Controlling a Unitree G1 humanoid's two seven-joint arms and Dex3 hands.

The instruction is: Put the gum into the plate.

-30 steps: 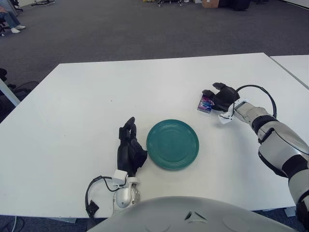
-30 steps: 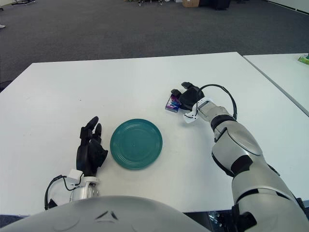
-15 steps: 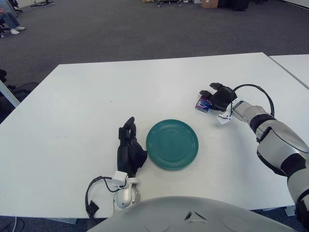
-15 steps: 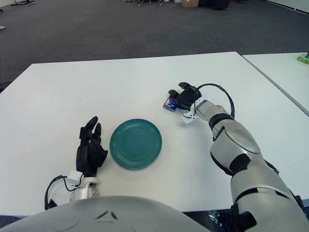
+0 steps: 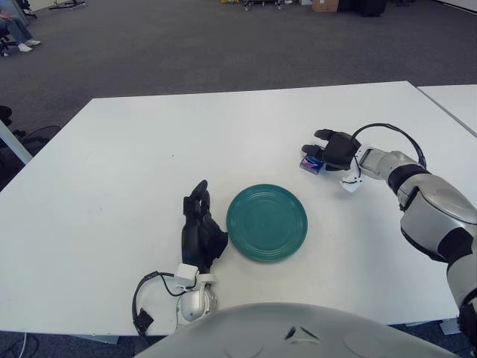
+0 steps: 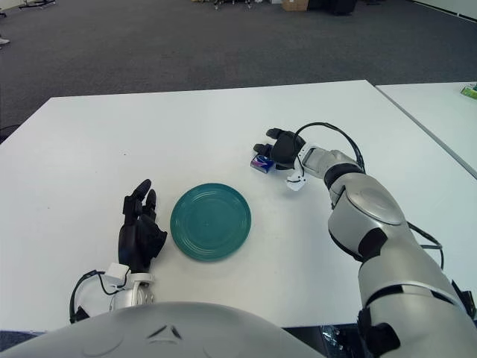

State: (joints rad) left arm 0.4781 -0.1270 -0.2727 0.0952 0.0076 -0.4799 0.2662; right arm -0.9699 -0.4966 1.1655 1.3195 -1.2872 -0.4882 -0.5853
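The gum (image 5: 310, 165) is a small purple and blue pack at the right of the white table (image 5: 149, 149). My right hand (image 5: 320, 150) reaches in from the right, and its dark fingers curl over the pack and grip it. The pack pokes out below and to the left of the fingers, close to the tabletop. The round teal plate (image 5: 267, 222) lies flat and bare near the table's front, left of and nearer than the gum. My left hand (image 5: 201, 230) shows just left of the plate, fingers relaxed and holding nothing.
A black cable loops over my right wrist (image 5: 387, 134). A second white table (image 6: 440, 112) stands to the right across a narrow gap, with a small green object (image 6: 469, 92) on it. Grey carpet lies beyond the far edge.
My right hand has turned at the wrist and shifted slightly left, and the gum has moved a little left and toward me with it. The left hand and plate have stayed put.
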